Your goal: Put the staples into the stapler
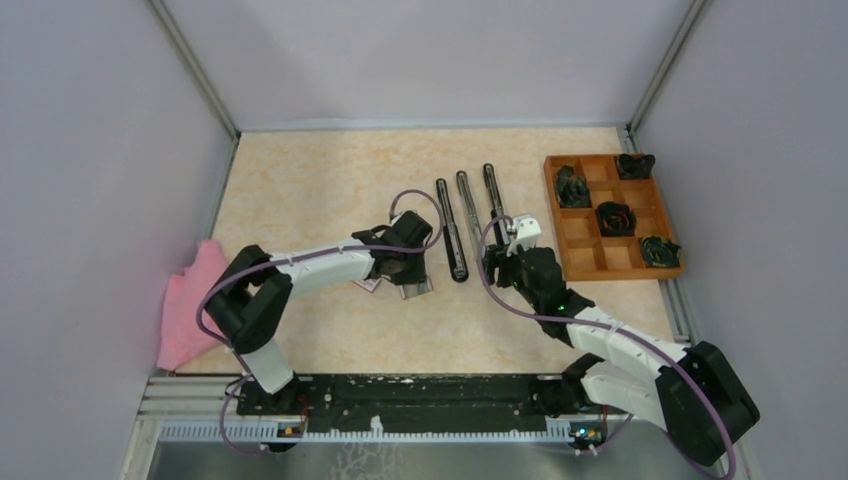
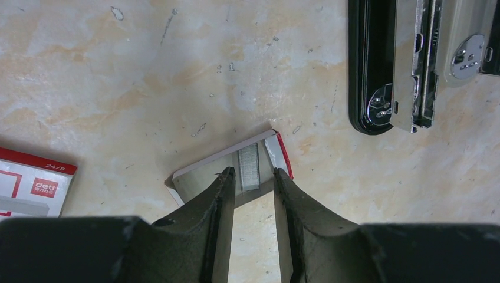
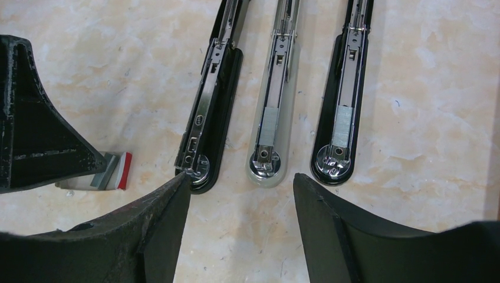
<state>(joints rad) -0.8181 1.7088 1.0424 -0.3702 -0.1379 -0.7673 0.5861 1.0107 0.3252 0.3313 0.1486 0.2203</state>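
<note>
The staples, a short silvery ridged block, lie in a small open white tray with a red edge. My left gripper is open, one fingertip on each side of the block, with gaps to it. In the top view it hangs over that tray. Three staplers lie opened flat side by side: a black one, a pale grey one and another black one. My right gripper is open and empty just short of their near ends, its left fingertip by the left stapler's end.
A red-and-white staple box lies left of the tray. A wooden compartment tray holding dark roundish things stands at the right. A pink cloth lies at the left wall. Grey strips sit in the two right staplers' channels.
</note>
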